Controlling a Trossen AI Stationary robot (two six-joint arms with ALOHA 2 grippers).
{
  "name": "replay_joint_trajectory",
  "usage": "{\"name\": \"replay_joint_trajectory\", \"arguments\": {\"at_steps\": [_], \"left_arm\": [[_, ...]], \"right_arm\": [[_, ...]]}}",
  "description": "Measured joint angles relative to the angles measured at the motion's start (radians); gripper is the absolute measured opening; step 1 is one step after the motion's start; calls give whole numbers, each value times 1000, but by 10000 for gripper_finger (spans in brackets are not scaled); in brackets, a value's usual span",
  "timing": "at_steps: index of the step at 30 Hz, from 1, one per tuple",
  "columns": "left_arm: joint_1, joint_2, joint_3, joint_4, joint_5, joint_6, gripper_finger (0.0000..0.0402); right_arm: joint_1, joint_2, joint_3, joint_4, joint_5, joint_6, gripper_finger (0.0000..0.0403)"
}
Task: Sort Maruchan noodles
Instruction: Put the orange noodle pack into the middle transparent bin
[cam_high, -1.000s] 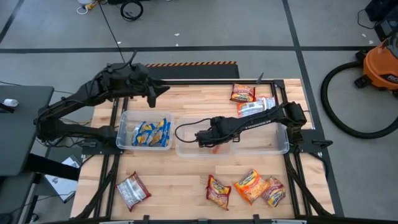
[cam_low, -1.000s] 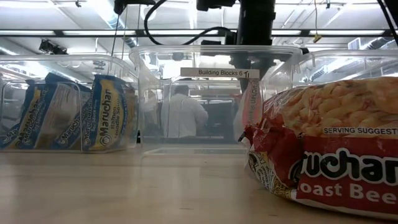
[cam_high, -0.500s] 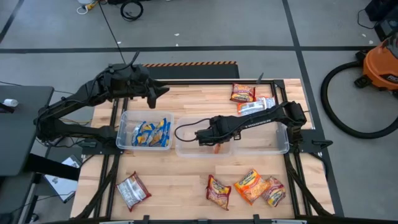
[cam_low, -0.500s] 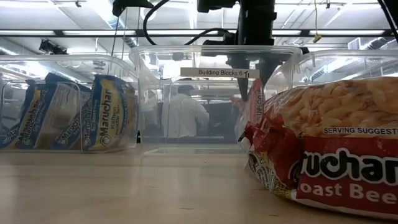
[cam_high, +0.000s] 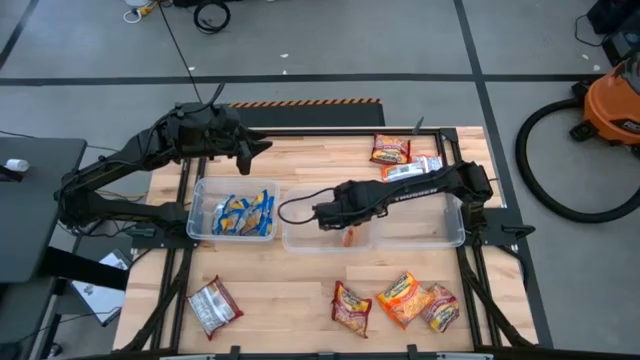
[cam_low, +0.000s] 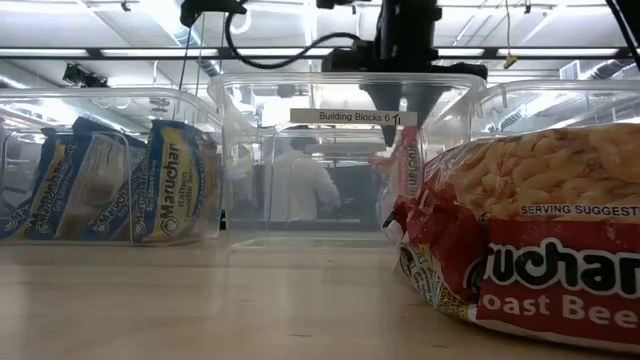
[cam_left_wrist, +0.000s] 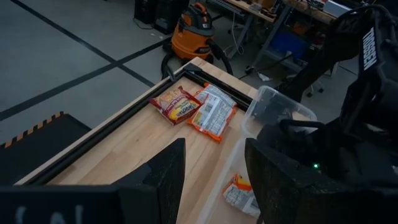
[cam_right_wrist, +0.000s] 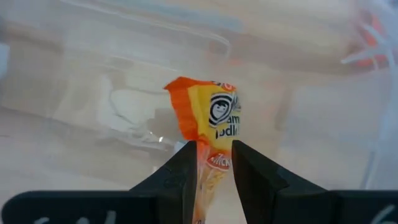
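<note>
— While the left gripper (cam_high: 262, 143) hangs spread and empty above the bench (cam_high: 300, 165), past the far side of the left bin, where's the right one?

— The right gripper (cam_right_wrist: 212, 163) is over the middle bin, having let go of an orange packet (cam_right_wrist: 210, 134) that stands inside it.

— And the rest?

— Blue packets (cam_high: 246, 213) sit in the bin left of the middle bin; a red-and-silver packet (cam_high: 213, 305) and three others (cam_high: 396, 301) lie on the near side, two more (cam_high: 400, 160) beyond.
</note>
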Motion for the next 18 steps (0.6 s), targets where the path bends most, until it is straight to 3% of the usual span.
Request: {"name": "replay_joint_trajectory", "arguments": {"at_steps": [5, 8, 11, 13, 18], "left_arm": [[0, 0, 0, 0, -1, 0, 172], [0, 0, 0, 0, -8, 0, 172], [0, 0, 0, -1, -11, 0, 172], [0, 0, 0, -6, -11, 0, 172], [0, 0, 1, -29, -11, -2, 172]], "right_arm": [[0, 0, 56, 4, 30, -98, 107], [1, -1, 67, 122, 54, -244, 107], [-2, 12, 49, 252, -29, -351, 107], [-10, 40, 28, 261, -82, -363, 107], [-15, 48, 30, 184, -84, -304, 107]]}}
